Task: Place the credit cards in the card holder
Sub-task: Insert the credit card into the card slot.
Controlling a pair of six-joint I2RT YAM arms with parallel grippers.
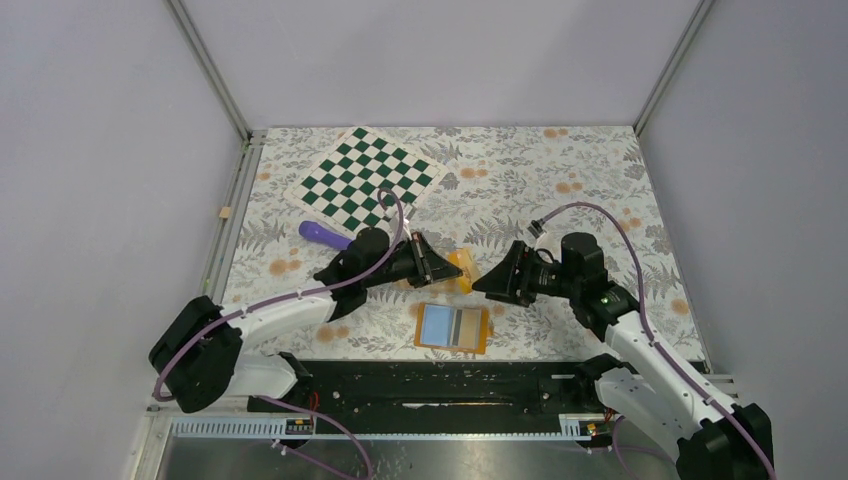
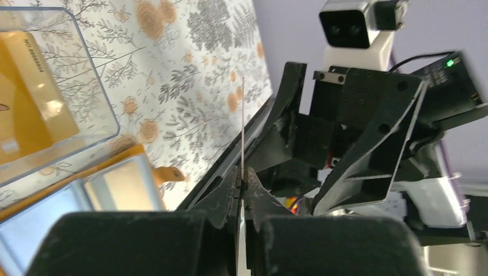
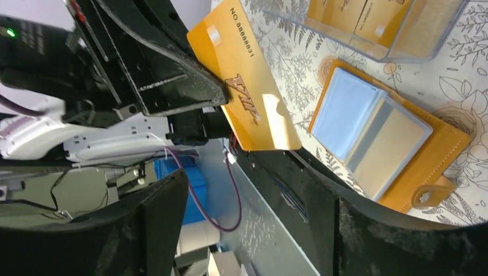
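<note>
Left gripper [image 2: 241, 185] front and centre: its fingers are pressed together on a gold card [image 3: 248, 86], pinching it by one end so the rest sticks out clear of the fingers. The left wrist view shows that card edge-on, as a thin line rising out of the pinch. The right wrist view shows its face, with "VIP" lettering and a printed number. The card is up in the air, touching nothing but the gripper.

Facing it, nose to nose, is the right gripper [image 1: 487, 283]. Its jaws are spread wide with nothing between them, and the card is just in front of them.

The card holder [image 1: 453, 328] lies flat and open on the table [image 1: 600, 200], close to the near edge and about midway along it. It shows a light-blue pocket, a grey stripe and an orange border. Its snap tab [image 3: 427, 196] lies flat on the cloth. It is apart from both grippers.

Just beyond the holder, under the left gripper, sits a clear box [image 2: 86, 115] with more gold cards [image 3: 345, 11] inside.

A chessboard mat [image 1: 365, 180] lies toward the far edge, left of middle. A purple object [image 1: 325, 235] lies just nearer than it, on the left side.
</note>
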